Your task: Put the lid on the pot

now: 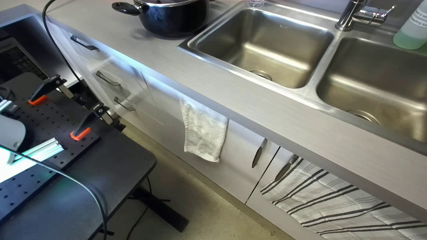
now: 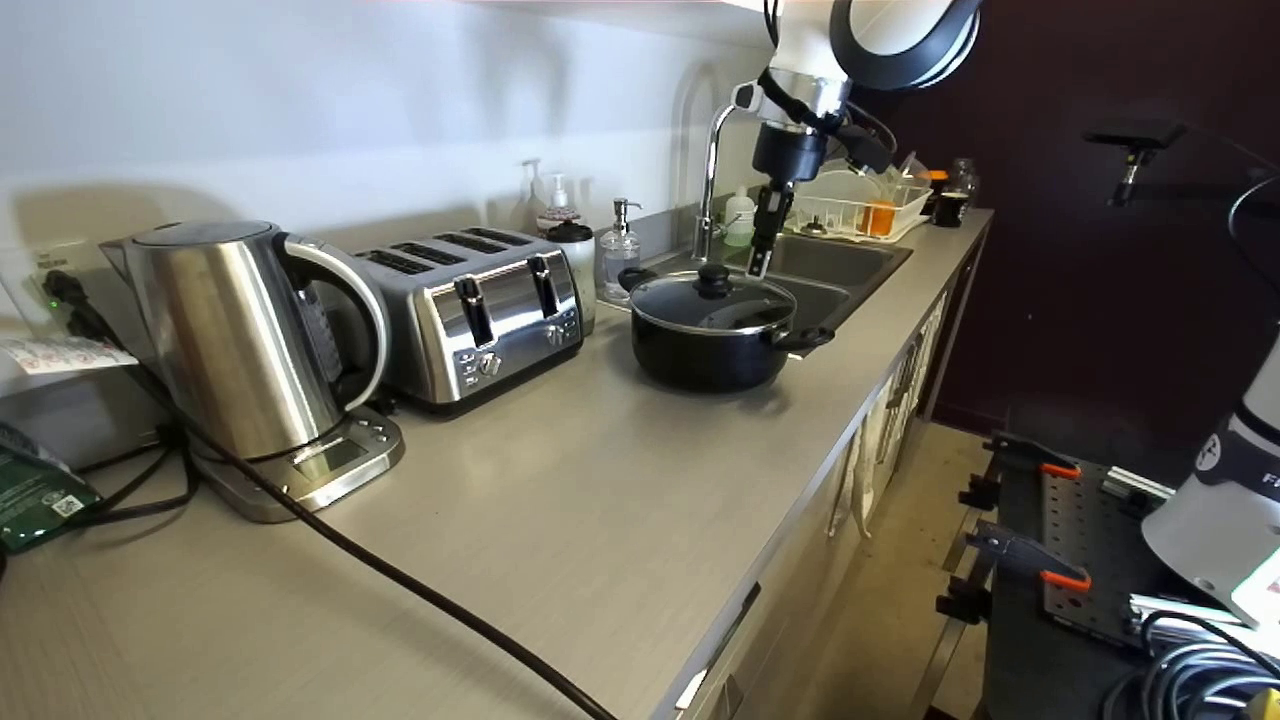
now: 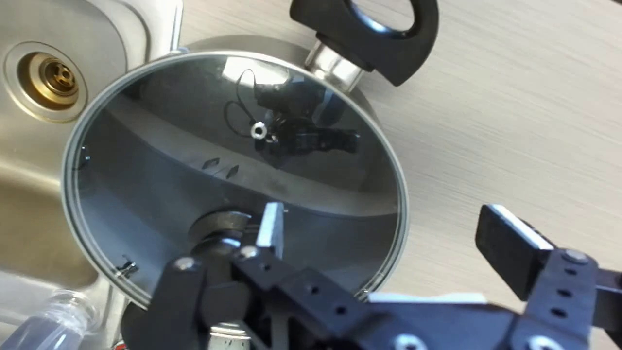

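Observation:
The glossy black pot [image 2: 705, 358] stands upright on the counter beside the sink. It also shows at the top of an exterior view [image 1: 173, 20], cut off by the edge. The glass lid [image 2: 675, 303] with a silver rim lies on top of the pot, apparently level. The lid fills the left of the wrist view [image 3: 233, 141]. Its black knob [image 2: 713, 280] also shows in the wrist view [image 3: 221, 224]. My gripper [image 3: 391, 231] is open and empty above the lid, pointing down. One finger is close beside the knob, the other over the counter. The knob is outside the jaws.
The double sink [image 1: 320, 63] with its faucet [image 2: 712, 180] borders the pot. A toaster [image 2: 480, 310], a kettle [image 2: 235, 340] and a soap dispenser [image 2: 620, 250] stand along the wall. A black cable [image 2: 420, 590] crosses the counter. A dish rack [image 2: 850, 215] stands beyond the sink.

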Action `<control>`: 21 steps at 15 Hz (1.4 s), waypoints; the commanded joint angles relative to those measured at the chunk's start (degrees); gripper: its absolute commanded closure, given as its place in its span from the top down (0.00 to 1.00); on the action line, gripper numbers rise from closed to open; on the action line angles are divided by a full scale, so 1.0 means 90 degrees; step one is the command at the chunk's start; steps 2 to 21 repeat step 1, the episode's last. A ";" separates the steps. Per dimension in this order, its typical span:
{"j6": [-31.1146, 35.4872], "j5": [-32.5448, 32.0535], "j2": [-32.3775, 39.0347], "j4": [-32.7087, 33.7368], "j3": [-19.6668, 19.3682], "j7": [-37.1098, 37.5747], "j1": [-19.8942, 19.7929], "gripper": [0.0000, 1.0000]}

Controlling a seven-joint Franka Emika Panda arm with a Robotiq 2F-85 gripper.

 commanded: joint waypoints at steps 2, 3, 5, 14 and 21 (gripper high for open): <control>0.0227 0.0353 -0.0765 -0.0769 -0.0085 -0.0417 0.0241 1.00; 0.0227 0.0353 -0.0765 -0.0769 -0.0085 -0.0417 0.0241 1.00; 0.0227 0.0353 -0.0765 -0.0769 -0.0085 -0.0417 0.0241 1.00; 0.0227 0.0353 -0.0765 -0.0769 -0.0085 -0.0417 0.0241 1.00; 0.0227 0.0353 -0.0765 -0.0769 -0.0085 -0.0417 0.0241 1.00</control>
